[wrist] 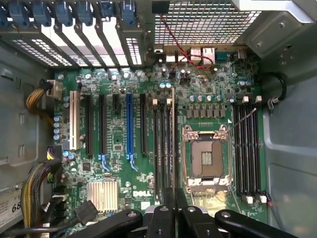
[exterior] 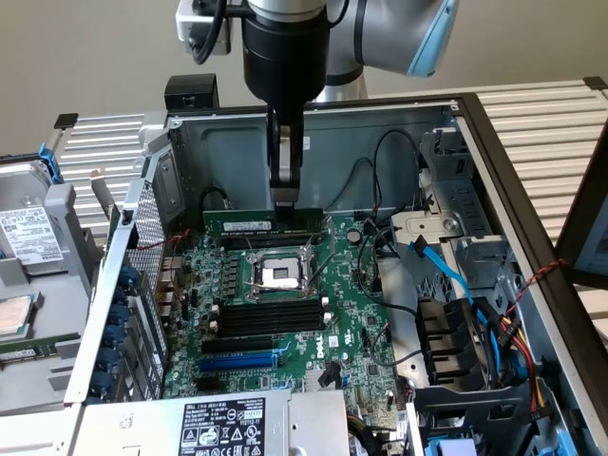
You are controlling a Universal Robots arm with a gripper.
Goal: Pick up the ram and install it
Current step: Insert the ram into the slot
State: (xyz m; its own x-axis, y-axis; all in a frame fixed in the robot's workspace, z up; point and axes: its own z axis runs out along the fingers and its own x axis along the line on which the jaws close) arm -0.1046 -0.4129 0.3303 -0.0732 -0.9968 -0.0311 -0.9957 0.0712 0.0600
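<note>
The ram (exterior: 247, 222) is a thin green stick with a white label. It hangs level over the motherboard (exterior: 361, 332), just behind the CPU socket (exterior: 280, 275) in the exterior view. My gripper (exterior: 285, 201) comes straight down from above and is shut on its top edge near the middle. In the wrist view the ram (wrist: 172, 144) shows edge-on as a thin line running out from my gripper (wrist: 174, 213). There it lines up with the black memory slots (wrist: 163, 148) beside the CPU socket (wrist: 205, 158). I cannot tell whether it touches a slot.
More empty black slots (exterior: 266, 318) lie in front of the socket, then a blue expansion slot (exterior: 237, 361). A blue cable (exterior: 442, 271) and a drive cage (exterior: 456, 351) crowd the exterior view's right. The case's rear wall (exterior: 313, 152) stands close behind the gripper.
</note>
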